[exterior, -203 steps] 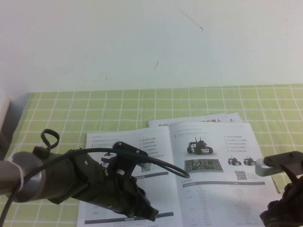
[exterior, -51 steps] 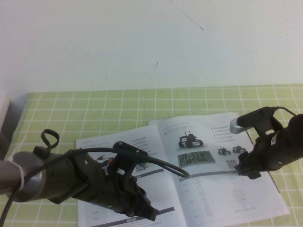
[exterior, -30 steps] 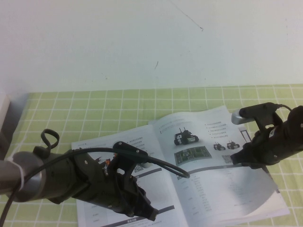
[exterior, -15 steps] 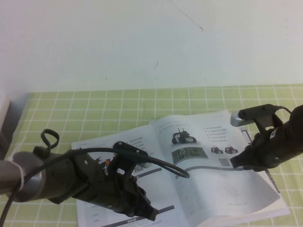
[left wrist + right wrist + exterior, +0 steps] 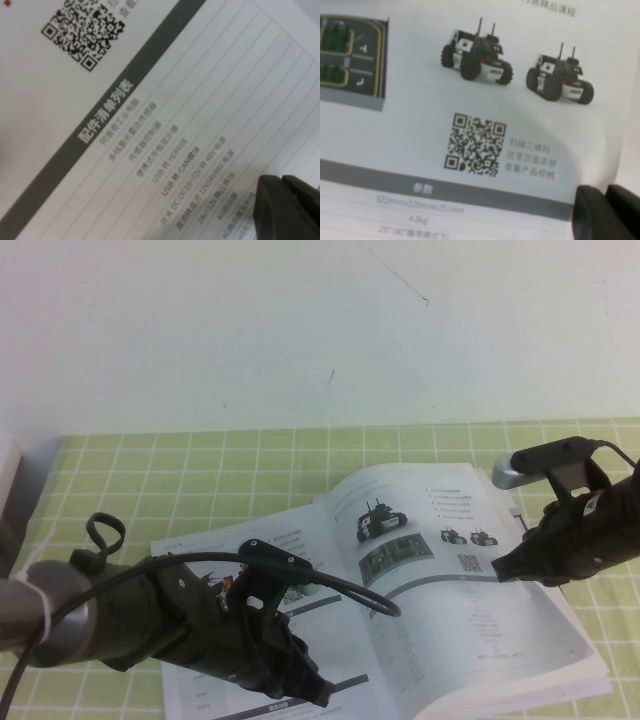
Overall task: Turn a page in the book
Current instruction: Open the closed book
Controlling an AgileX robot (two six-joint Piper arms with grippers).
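Book [image 5: 300,570] lies open on the green checked cloth [image 5: 200,465], spread between the two arms. Over its left leaf sits the left gripper [image 5: 310,692], low and close to the paper; its wrist view has dark fingertips [image 5: 287,207] drawn together just above a table with a grey bar and a QR code, holding nothing. Rightward, the page [image 5: 440,570] bows up off the stack in a curve, its outer edge lifted, showing wheeled robots, a green board photo and a QR code. At that outer edge sits the right gripper [image 5: 503,567], fingers [image 5: 605,212] pinched on the page's margin beside the QR code, so the page reaches leftward from it toward the spine.
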